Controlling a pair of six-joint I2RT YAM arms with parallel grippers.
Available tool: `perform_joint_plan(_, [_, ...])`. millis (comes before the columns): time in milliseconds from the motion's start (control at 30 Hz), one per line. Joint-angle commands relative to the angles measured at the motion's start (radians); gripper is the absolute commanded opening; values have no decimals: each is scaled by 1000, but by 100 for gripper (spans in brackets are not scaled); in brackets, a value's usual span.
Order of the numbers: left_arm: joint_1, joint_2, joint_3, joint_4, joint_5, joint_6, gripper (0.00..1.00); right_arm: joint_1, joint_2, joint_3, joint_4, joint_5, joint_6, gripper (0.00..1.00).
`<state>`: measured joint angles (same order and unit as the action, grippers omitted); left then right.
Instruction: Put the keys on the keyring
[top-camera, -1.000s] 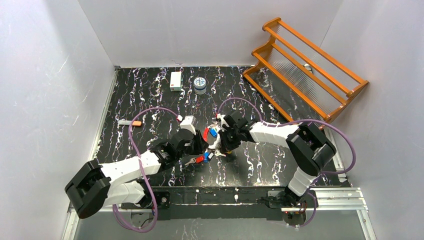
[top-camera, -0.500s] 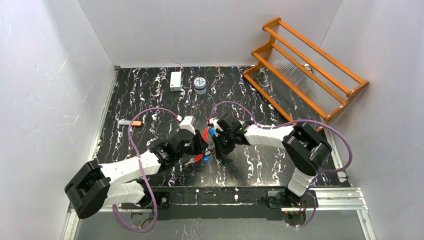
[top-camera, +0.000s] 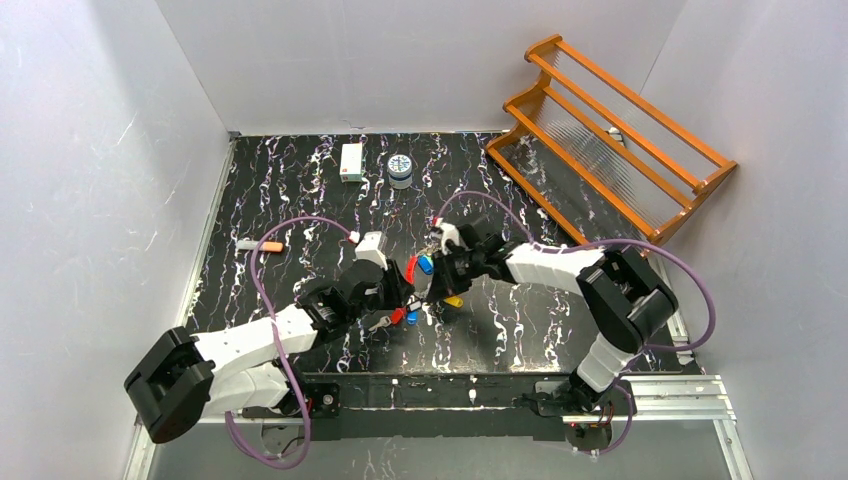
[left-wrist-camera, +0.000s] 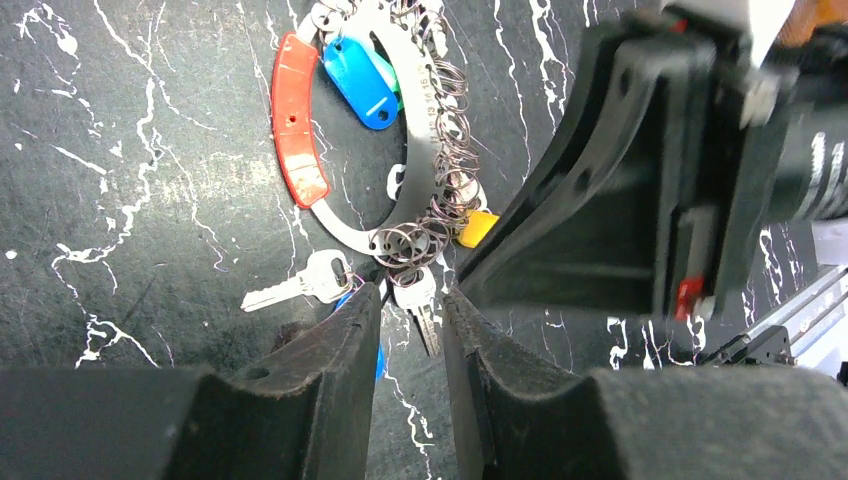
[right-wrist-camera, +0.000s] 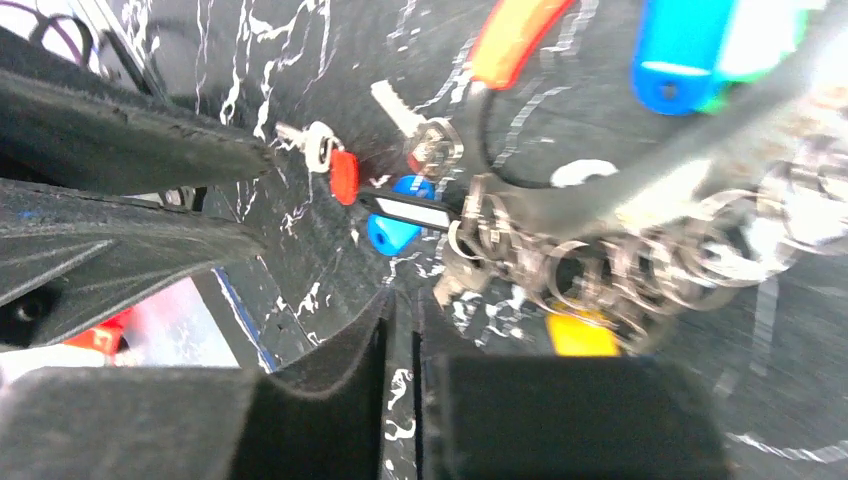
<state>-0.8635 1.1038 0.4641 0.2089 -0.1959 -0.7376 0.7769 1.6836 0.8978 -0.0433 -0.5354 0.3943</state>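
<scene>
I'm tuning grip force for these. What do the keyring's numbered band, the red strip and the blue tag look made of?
The keyring looks like metal: brushed silver band with stamped-looking numbers. The red strip is probably plastic: glossy, evenly coloured. The blue tag is likely plastic too: smooth with soft highlights.

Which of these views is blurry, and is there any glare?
Right wrist view: motion blur smears the small rings and the yellow tag, glare whitens its top right corner. Left wrist view: sharp, the red tag and bare key crisp. Top external view: evenly lit, soft shadows, the keys too small to read.
</scene>
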Motion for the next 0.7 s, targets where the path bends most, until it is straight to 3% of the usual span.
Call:
perform_joint_plan(0, [-5,-30,-22,11,-33,-6,29,-97,-59,-37,86,-57,62,24])
perform_joint_plan(67, [-5,-29,-28,23,-32,-16,29,-118,-56,-42,106,-67,75,30])
perform_joint_plan(167, [-5,-21,-33,42,-22,-24,29,-129,-27,-21,128,-84,91,33])
perform_joint_plan(667, [-5,-1,-24,52,-15,-25,30,-127,102,81,17,-39,55,31])
